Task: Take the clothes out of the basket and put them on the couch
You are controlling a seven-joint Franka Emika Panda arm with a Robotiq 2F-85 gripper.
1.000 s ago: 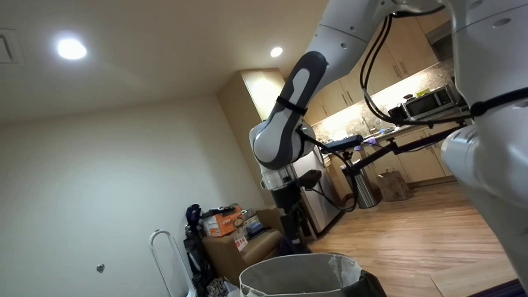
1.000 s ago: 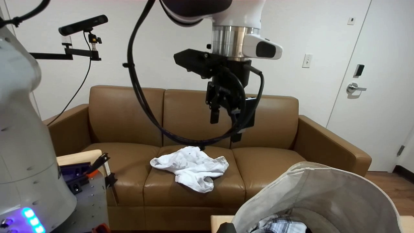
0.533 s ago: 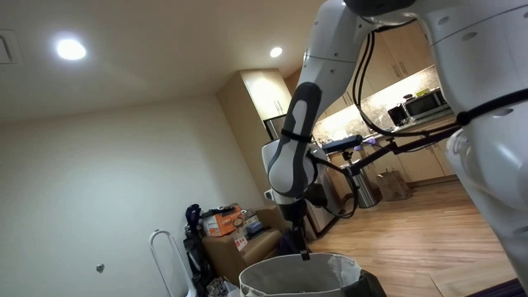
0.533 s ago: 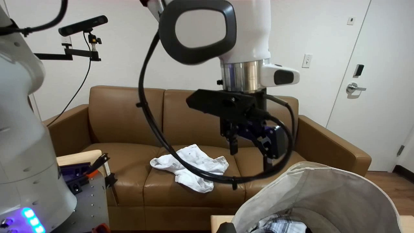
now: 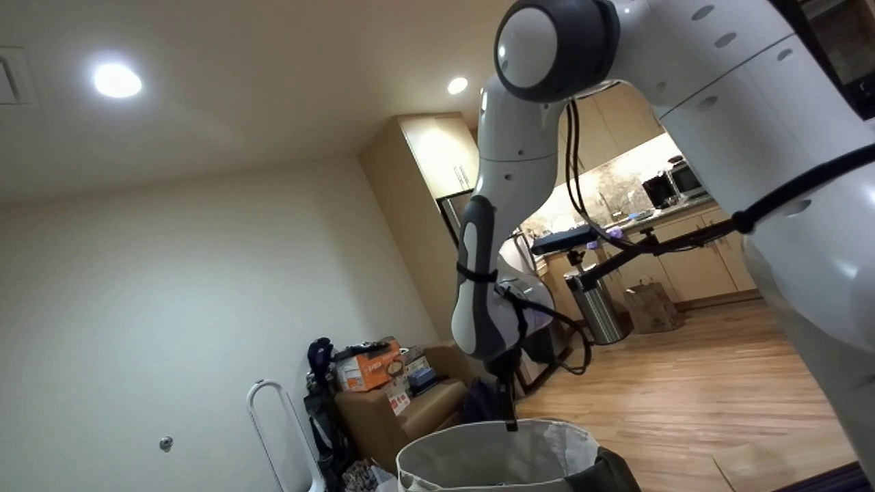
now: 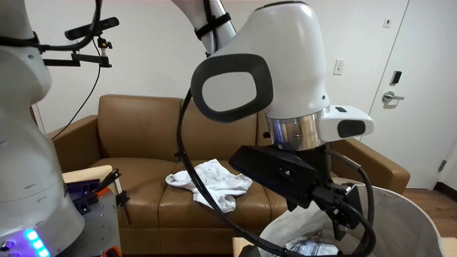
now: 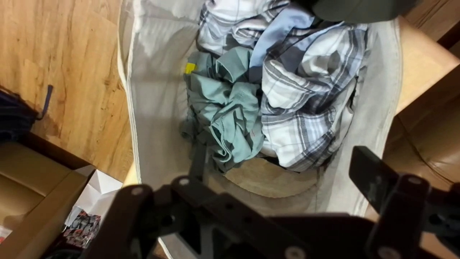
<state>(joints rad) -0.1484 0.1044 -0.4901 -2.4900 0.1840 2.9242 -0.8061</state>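
One brown couch (image 6: 139,125) stands ready, the basket (image 6: 398,212) in front, plaid cloth (image 7: 302,136) and a green garment (image 7: 233,108) inside, a white garment (image 6: 223,185) already out on the couch. And the hand (image 7: 280,158) hangs at the basket's mouth, spread wide, holding nothing: the next pick, it seems! It must sink, straddle a loose fold, then pinch.

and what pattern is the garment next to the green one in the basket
The garment is plaid, mostly white and grey, clearest in the wrist view.
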